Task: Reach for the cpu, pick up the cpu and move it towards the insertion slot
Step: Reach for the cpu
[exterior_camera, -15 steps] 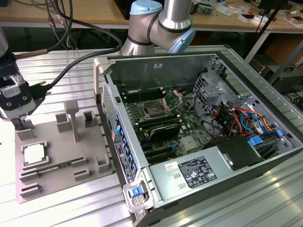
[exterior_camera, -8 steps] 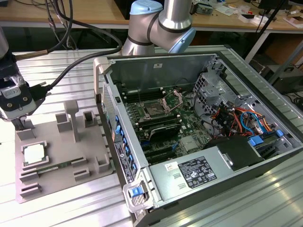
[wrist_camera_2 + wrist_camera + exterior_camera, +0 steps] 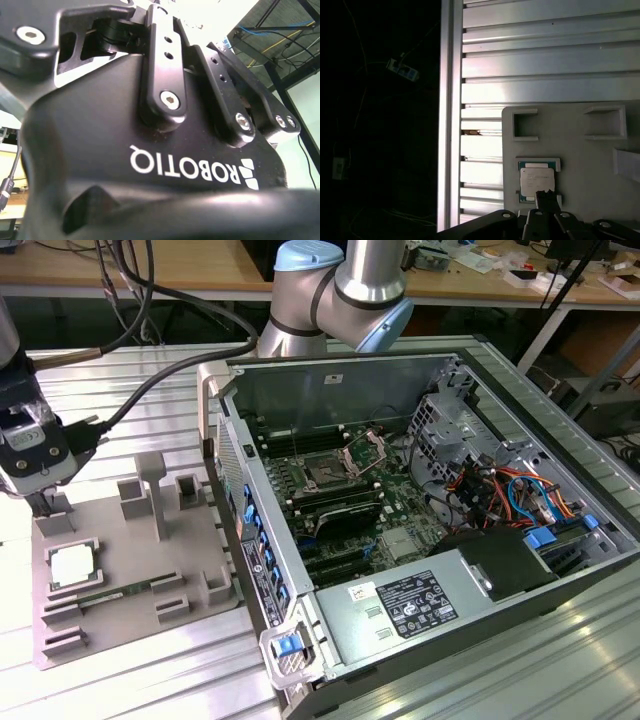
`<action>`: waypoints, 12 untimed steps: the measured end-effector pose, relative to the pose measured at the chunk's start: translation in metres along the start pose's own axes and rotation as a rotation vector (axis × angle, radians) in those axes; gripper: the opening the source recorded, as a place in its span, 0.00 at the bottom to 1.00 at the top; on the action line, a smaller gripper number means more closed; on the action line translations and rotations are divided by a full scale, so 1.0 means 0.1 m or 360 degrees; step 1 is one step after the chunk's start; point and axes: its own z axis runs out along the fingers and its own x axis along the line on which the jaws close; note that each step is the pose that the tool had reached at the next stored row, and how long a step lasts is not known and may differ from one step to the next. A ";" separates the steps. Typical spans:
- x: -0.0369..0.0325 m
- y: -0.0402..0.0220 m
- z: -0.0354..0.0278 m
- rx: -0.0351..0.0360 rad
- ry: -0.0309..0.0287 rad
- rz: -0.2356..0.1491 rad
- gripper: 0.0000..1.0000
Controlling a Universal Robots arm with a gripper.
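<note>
The step in hand reads as the reach. The end effector (image 3: 45, 506) hangs over the grey tray (image 3: 120, 545), and nothing shows in its grasp. It is closed.

The cpu (image 3: 74, 565) lies flat in a shallow seat of the tray, below the end effector and a little toward the exterior view's right of it. In the first wrist view the cpu (image 3: 536, 179) sits just under the tool, whose dark underside overlaps the chip's near edge. Contact cannot be judged there, though the exterior view suggests a gap.

The slot (image 3: 326, 473) is well apart from the end effector, off toward the exterior view's right. It sits on the green board inside the open case (image 3: 258, 565), and its metal bracket (image 3: 366, 450) appears lifted. Tray and case both rest on the ribbed desk (image 3: 150, 680).

By these pictures, the pick calls for a straight descent centred on the chip and a grip on its thin edges. The seat's low walls leave little room, and a skewed hold would likely tip so flat a part. The lift would need to clear the tray's posts (image 3: 152, 490) beside the end effector, and then the case wall.
</note>
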 end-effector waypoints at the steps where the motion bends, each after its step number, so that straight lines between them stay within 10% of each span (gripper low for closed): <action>1: 0.000 0.000 0.003 0.0000 0.00001 0.0000 0.11; 12: 0.000 -0.001 0.030 0.0000 0.00000 0.0000 0.11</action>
